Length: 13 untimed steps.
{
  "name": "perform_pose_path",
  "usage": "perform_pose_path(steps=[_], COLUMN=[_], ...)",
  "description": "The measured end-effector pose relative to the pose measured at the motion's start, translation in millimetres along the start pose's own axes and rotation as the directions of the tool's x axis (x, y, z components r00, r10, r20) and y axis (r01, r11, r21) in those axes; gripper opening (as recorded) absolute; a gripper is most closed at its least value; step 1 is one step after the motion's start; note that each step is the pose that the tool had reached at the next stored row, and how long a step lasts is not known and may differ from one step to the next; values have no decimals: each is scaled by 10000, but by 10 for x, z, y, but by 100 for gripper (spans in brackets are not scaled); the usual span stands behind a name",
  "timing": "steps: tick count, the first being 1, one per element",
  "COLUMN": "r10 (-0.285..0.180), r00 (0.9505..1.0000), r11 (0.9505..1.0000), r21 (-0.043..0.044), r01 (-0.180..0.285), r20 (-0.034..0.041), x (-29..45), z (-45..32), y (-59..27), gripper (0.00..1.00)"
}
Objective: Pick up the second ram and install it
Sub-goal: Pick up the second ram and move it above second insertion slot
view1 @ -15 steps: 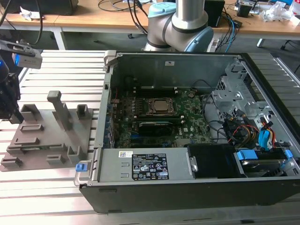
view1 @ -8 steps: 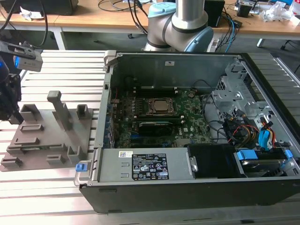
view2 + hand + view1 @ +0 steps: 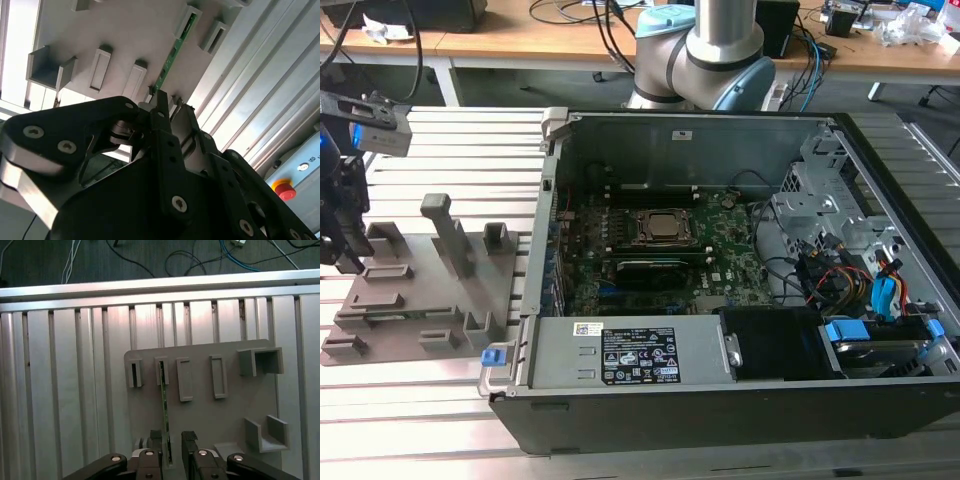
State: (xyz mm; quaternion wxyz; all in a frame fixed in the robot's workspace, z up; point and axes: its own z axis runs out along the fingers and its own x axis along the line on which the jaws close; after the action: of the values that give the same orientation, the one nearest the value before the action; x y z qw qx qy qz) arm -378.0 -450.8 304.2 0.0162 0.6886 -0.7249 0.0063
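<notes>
The gripper [image 3: 172, 442] has its jaws spread on either side of the second ram [image 3: 164, 400], which the gray fixture plate [image 3: 215, 425] holds on edge so its faces can be pinched

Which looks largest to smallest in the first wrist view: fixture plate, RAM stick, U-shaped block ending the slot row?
1. gray fixture plate
2. RAM stick, long but very thin
3. U-shaped block, shorter but wider; ranks 2 and 3 are a close call
</notes>
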Motion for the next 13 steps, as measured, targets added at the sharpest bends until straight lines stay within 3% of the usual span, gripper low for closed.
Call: perform_pose_path(steps=[13], r10=[-2], r00=[10000], r11=[10000], r21=[0], r01=[2], r20=[0], x=[-2], z=[111], y=[-2], gripper=[30])
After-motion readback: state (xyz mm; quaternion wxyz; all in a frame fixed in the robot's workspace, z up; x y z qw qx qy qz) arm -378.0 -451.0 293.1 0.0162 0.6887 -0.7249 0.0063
